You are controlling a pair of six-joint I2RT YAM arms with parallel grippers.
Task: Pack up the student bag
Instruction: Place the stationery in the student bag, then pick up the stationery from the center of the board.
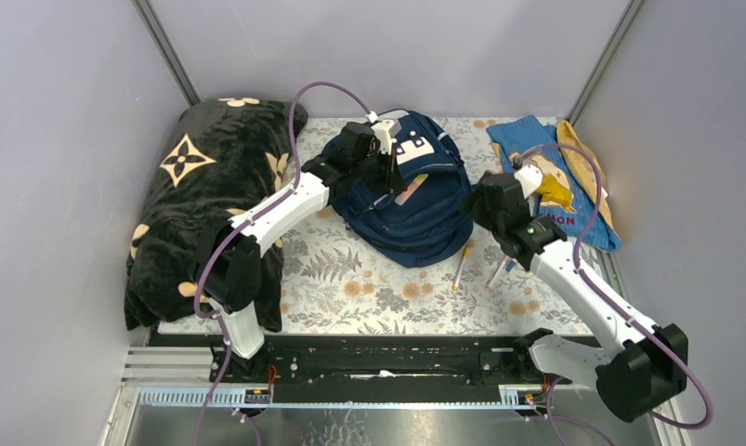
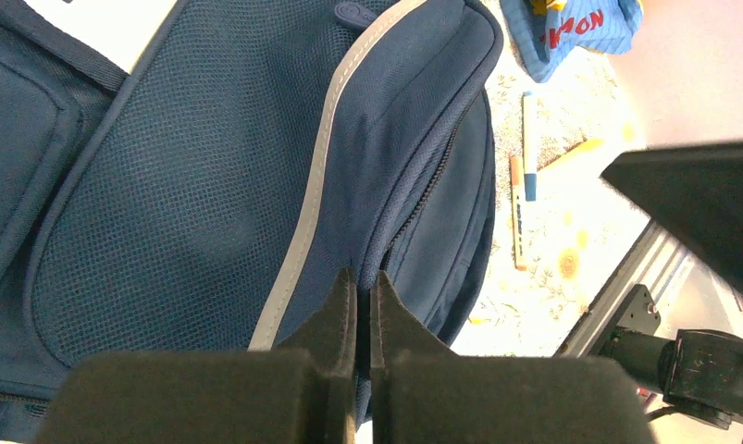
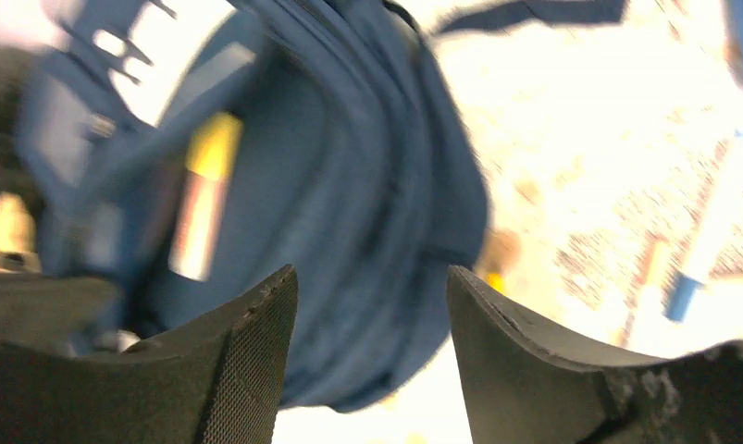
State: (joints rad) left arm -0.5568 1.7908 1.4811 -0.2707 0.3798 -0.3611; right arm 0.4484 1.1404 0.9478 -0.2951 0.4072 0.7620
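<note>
Left gripper (image 2: 363, 301) has its fingers pressed together at the zipper seam of the backpack (image 1: 425, 218). Right gripper (image 3: 372, 310) is spread apart just right of it. Backpack lies far-centre, between the black blanket (image 1: 202, 204) at left and the blue cloth (image 1: 513, 139) at right.

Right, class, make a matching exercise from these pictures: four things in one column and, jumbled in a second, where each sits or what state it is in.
Column A
1. black flowered blanket
2. navy backpack
3. light-blue cloth
4. right hand

Column B
a. open, nothing between its fingers
b. left side of the table
c. far right corner
d. middle, under the shut left hand

Pairs: 1-b, 2-d, 3-c, 4-a.
</note>
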